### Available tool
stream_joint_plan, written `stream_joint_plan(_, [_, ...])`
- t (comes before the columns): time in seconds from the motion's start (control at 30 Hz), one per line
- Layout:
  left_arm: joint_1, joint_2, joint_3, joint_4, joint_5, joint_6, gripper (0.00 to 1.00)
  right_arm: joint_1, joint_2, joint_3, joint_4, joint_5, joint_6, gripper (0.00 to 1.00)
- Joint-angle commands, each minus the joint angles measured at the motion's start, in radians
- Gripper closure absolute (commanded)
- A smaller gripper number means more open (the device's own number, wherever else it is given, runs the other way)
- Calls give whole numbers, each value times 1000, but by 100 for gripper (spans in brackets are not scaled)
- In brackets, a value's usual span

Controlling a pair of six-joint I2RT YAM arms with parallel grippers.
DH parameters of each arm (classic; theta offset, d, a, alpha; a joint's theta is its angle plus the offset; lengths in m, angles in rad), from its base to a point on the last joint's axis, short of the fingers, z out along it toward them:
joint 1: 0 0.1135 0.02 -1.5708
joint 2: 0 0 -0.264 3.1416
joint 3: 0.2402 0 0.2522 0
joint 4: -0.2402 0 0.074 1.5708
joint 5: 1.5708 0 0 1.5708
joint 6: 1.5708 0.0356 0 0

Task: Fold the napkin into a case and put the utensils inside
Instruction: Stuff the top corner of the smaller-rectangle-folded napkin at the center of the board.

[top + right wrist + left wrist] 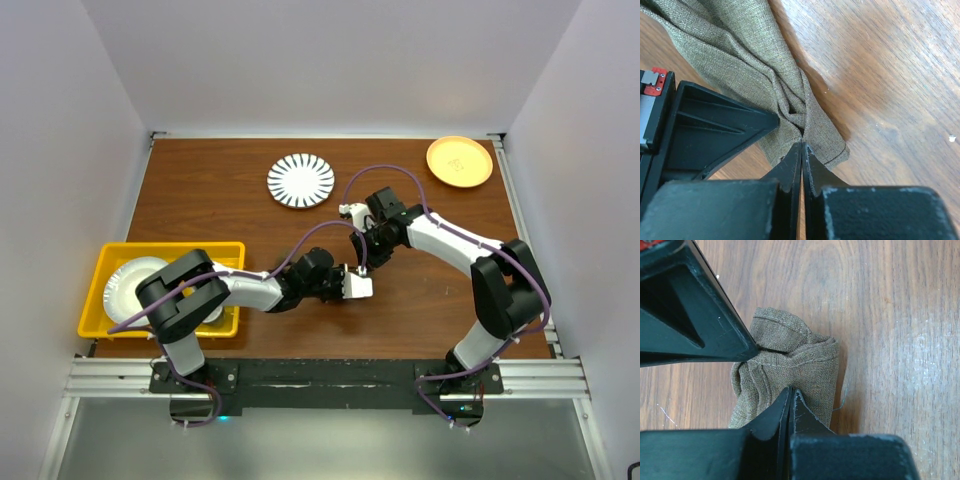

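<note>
Napkin bunched over the middle of the surface, not yet a case. One gathered end pinched by left hand, fully closed on cloth. Another twisted fold pinched by right hand, equally tight. From right hand, long axis trailing away up-left (slack, creased). Possibly lifted slightly, judging by shadow. Hands close together; spreading apart called for.

The left arm and right arm each have silver-white link covers set between black joint housings. A purple cable runs along each arm. The fingers are matte black, wedge-shaped and ribbed. A small red block carries screw heads.
</note>
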Motion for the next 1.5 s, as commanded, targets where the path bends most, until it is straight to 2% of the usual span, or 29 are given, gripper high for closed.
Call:
stream_joint_plan(0.0, [-2,11,19,-16,2,-3,100,0,2,42,-11,-4,4,100])
stream_joint_plan(0.07, [-2,13,19,-15,2,-4,100,2,15,55,-36,13,2,93])
stream_joint_plan(0.27, [-2,14,23,-15,3,-7,100,2,2,43,-44,67,-4,86])
stream_joint_plan(0.37, [-2,17,25,-15,3,-7,100,2,5,40,-42,81,-3,85])
stream_joint_plan(0.5, [-2,19,26,-15,3,-9,100,2,11,46,-36,50,2,92])
stream_joint_plan(0.63, [-2,19,28,-18,2,-7,100,0,2,48,-24,24,23,81])
stream_joint_plan(0.87, [-2,21,29,-18,3,-7,100,5,25,57,-10,7,37,79])
stream_joint_plan(1.13, [-2,24,31,-21,2,-6,100,5,45,63,-5,-2,22,86])
stream_joint_plan(1.27, [-2,24,31,-21,2,-6,100,6,42,63,-10,4,17,99])
stream_joint_plan(1.47, [-2,27,32,-24,3,-1,100,13,2,71,-8,1,16,100])
